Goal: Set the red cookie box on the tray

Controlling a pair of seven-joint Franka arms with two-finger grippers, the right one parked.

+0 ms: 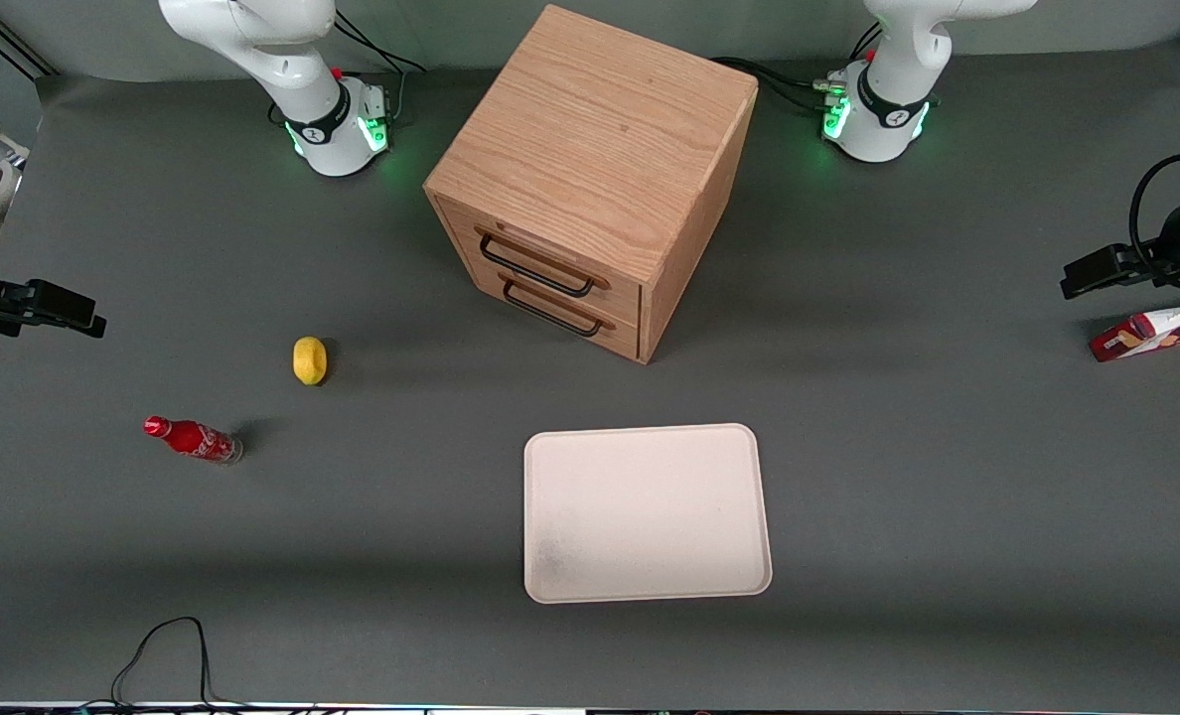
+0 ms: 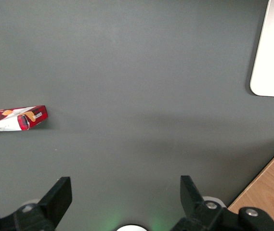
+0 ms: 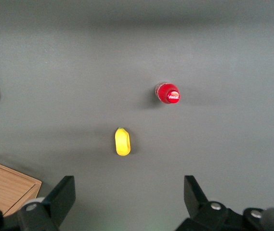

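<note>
Grey mat [image 1: 948, 477] — tray [image 1: 647, 513] bare | red cookie box [image 2: 15, 118] apart | gripper [image 2: 124, 195] above mat — fingers spread, empty

One long slim red cookie box [image 1: 1136, 336] at mid-height toward the working arm's end, one flat cream rectangular tray [image 1: 647, 513] in the lower middle of the frame. One light wooden cabinet [image 1: 590, 169] in the upper middle, with two drawers [image 1: 622, 294] and two black wire handles [image 1: 538, 270]. One small red cola bottle [image 1: 191, 438] and one small yellow rounded fruit [image 1: 310, 359] toward the parked arm's end; one black gripper [image 2: 124, 195], two fingers [image 2: 59, 195] spread apart, above the dark grey table [image 1: 948, 477] near the cookie box.
</note>
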